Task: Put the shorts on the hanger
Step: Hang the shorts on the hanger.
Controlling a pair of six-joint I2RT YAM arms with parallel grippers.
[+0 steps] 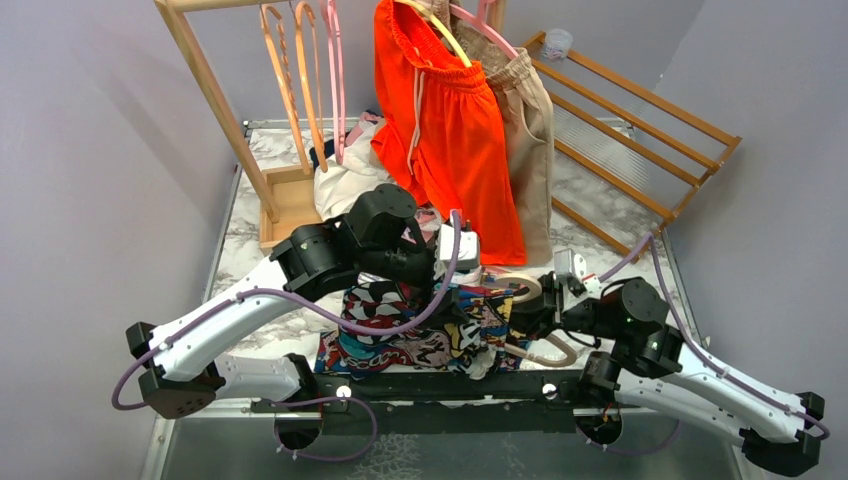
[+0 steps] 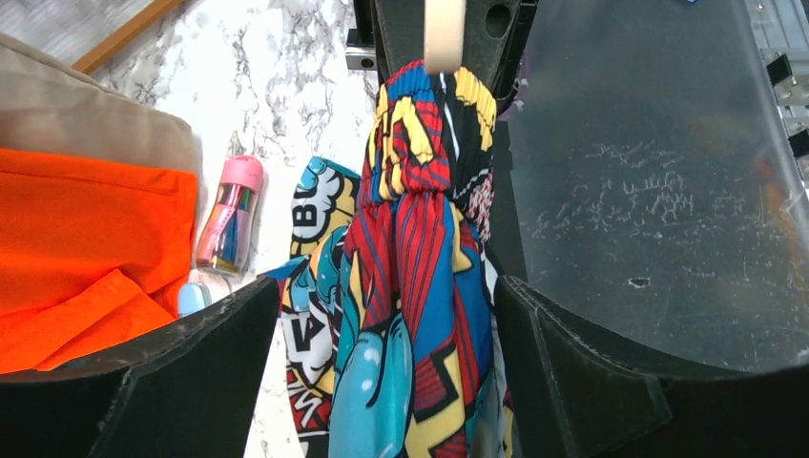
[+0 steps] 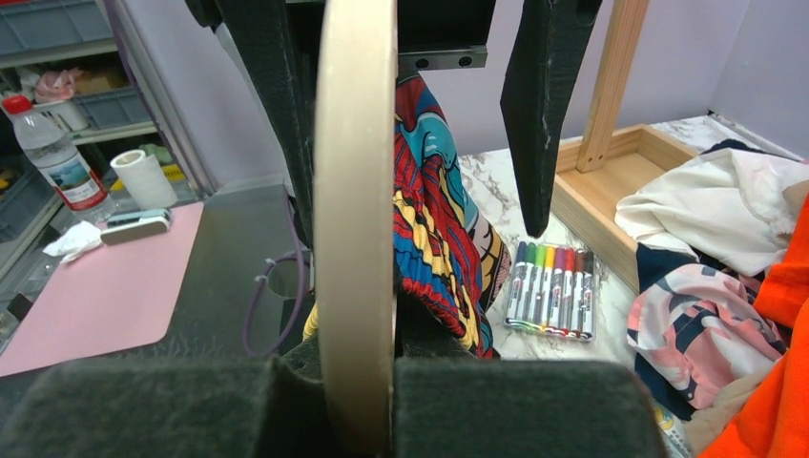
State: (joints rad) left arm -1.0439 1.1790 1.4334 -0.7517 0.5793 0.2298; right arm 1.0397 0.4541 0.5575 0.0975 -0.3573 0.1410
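Observation:
The comic-print shorts (image 1: 400,330) lie bunched on the table's near middle, with the waistband lifted. In the left wrist view the gathered waistband (image 2: 420,162) is just below the cream hanger's arm (image 2: 444,33). My left gripper (image 1: 452,290) is above the shorts. Its jaws stand wide apart, with the fabric running between them (image 2: 391,382) and a gap showing on one side. My right gripper (image 1: 528,300) is shut on the cream hanger (image 1: 522,283) and holds it on edge between its pads (image 3: 355,219). The shorts (image 3: 439,219) hang just behind the hanger.
Orange shorts (image 1: 450,130) and beige shorts (image 1: 530,130) hang on the wooden rack at the back. Orange and pink hangers (image 1: 295,70) hang to their left. A clothes pile (image 1: 345,180), a marker pack (image 3: 551,286), a pink bottle (image 2: 229,215) and a slatted wooden frame (image 1: 640,130) surround the work area.

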